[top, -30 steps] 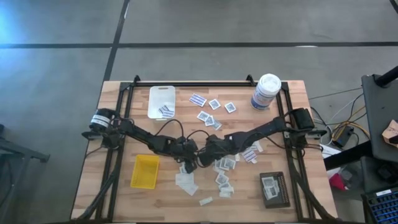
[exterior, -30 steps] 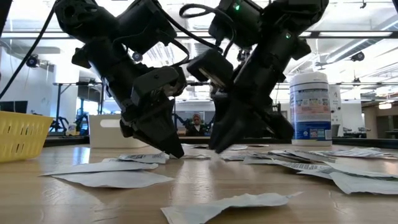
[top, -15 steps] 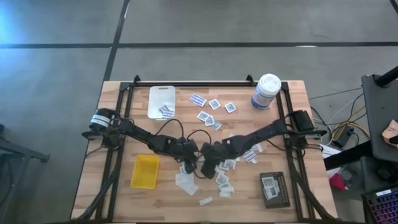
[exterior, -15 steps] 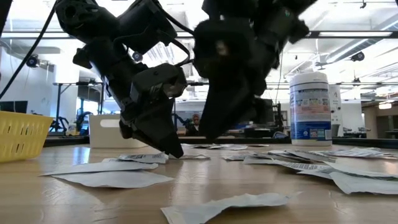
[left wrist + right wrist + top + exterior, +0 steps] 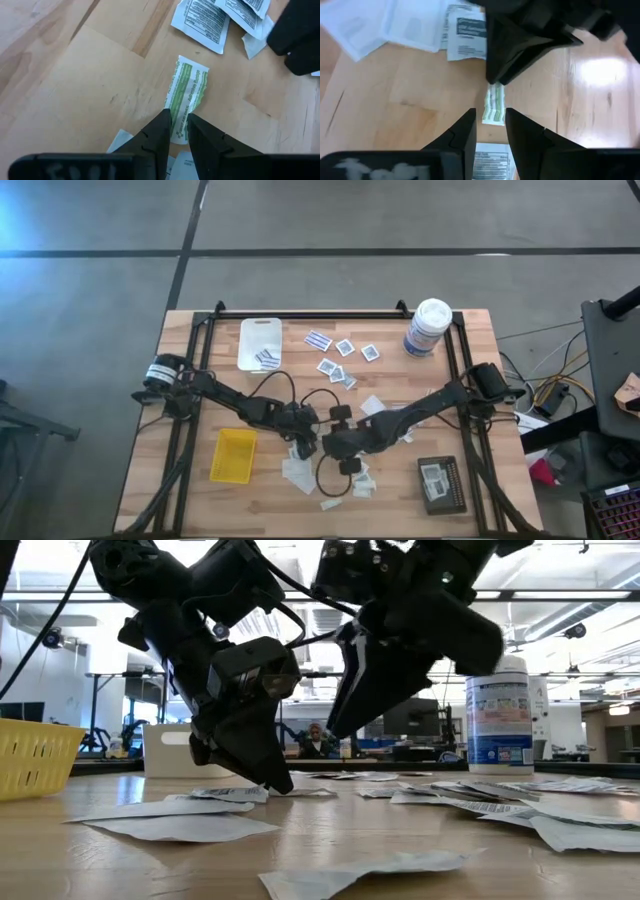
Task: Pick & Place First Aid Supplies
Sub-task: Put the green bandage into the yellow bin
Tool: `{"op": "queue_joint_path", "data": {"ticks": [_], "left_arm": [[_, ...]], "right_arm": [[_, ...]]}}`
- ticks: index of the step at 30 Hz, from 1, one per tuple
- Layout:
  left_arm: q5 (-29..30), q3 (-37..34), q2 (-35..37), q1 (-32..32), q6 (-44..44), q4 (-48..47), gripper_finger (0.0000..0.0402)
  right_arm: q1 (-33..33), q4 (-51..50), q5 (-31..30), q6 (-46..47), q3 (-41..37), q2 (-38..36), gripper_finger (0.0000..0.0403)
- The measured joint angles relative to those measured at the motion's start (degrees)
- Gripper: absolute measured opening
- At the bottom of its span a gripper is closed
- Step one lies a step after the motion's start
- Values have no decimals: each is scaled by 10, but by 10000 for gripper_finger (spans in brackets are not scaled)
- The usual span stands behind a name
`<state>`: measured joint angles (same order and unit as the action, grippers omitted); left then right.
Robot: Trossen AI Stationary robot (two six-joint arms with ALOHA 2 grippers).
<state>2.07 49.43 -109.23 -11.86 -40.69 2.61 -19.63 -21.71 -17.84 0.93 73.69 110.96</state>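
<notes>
A green-and-white strip packet (image 5: 189, 87) lies on the wooden table, and my left gripper (image 5: 177, 119) is part open over one end of it, its fingertips down at the tabletop (image 5: 278, 783). My right gripper (image 5: 490, 114) hangs open above the table close by (image 5: 337, 728), nothing between its fingers; the strip (image 5: 495, 107) shows past them. More first aid supplies lie scattered: white squares and striped strips (image 5: 342, 370) farther back, flat white packets (image 5: 360, 470) near the front. My left gripper's two fingertips stand apart over the strip's end (image 5: 178, 129) nearest it. The fingers slant down from the table's left side and run along the strip. The rest of the strip lies flat on the wood, stretching away from the fingers.
A white tray (image 5: 250, 332) with a few packets stands at the back left, a yellow tray (image 5: 232, 456) at the front left, a black tray (image 5: 452, 488) holding a packet at the front right. A tall white canister (image 5: 428, 328) stands at the back right.
My right gripper has risen off the table beside my left gripper, moved toward the near edge and rolled about its own axis. The strip stays on the table under my left gripper's parted fingers.
</notes>
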Motion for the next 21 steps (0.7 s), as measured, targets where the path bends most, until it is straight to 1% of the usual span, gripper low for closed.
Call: {"op": "queue_joint_path", "data": {"ticks": [4,9,13,16,21], "left_arm": [[-1,0,0,0,-2,0,87],[-6,0,0,0,-4,0,87],[-12,0,0,0,-5,0,87],[-16,0,0,0,-6,1,87],[-26,1,0,0,-6,4,87]], "right_arm": [[-2,5,-3,-12,0,11,113],[-8,34,-4,-44,4,36,116],[-8,36,-4,-63,19,50,114],[-7,35,-23,-70,23,61,114],[-8,27,-23,-82,36,91,116]]}}
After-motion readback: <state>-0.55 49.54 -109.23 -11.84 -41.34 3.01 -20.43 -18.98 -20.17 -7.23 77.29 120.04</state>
